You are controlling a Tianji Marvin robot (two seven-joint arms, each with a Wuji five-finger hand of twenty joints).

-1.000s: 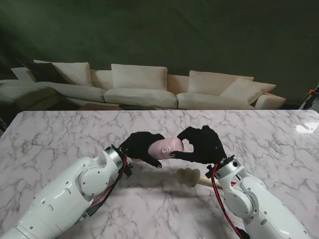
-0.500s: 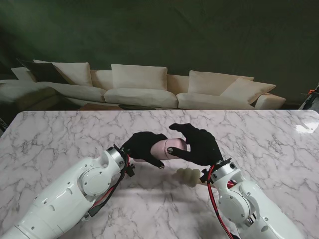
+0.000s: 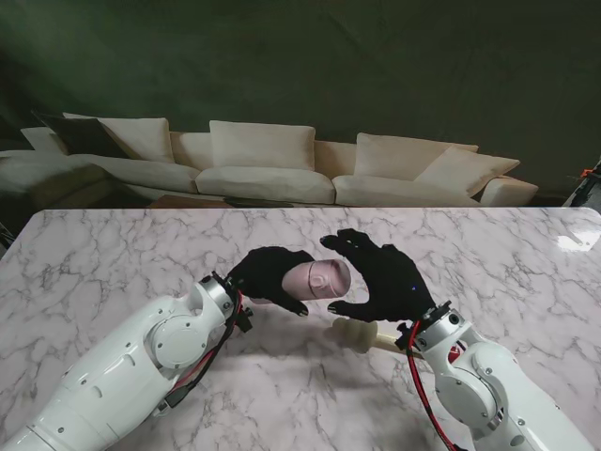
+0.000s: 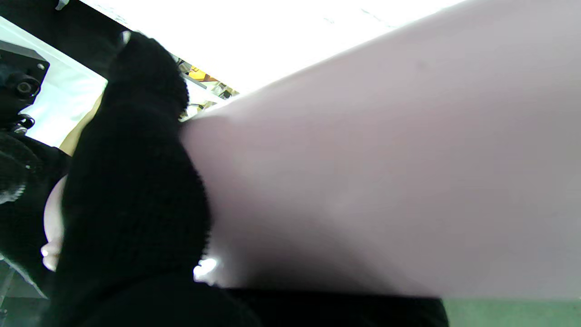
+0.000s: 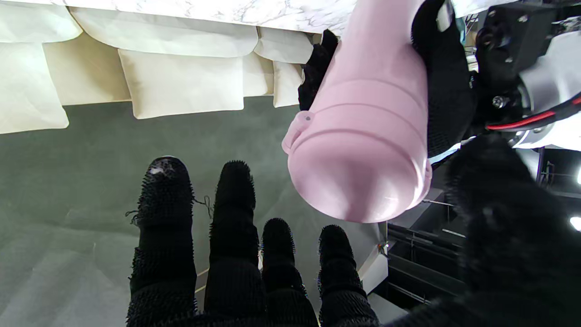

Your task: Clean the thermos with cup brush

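Pink thermos [image 3: 319, 279] looks smooth, slippery: your left hand [image 3: 268, 276] grips its body; right hand [image 3: 376, 277] splayed, holding nothing.

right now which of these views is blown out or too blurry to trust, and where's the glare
Left wrist view: the thermos fills the frame, soft and featureless, and the strip behind it is blown out to white. Right wrist view: sharp on the thermos cap and the right hand, with only small clipped spots at the right edge. Stand view: evenly lit, one glare patch on the table at the far right edge, soft shadow under the left hand.
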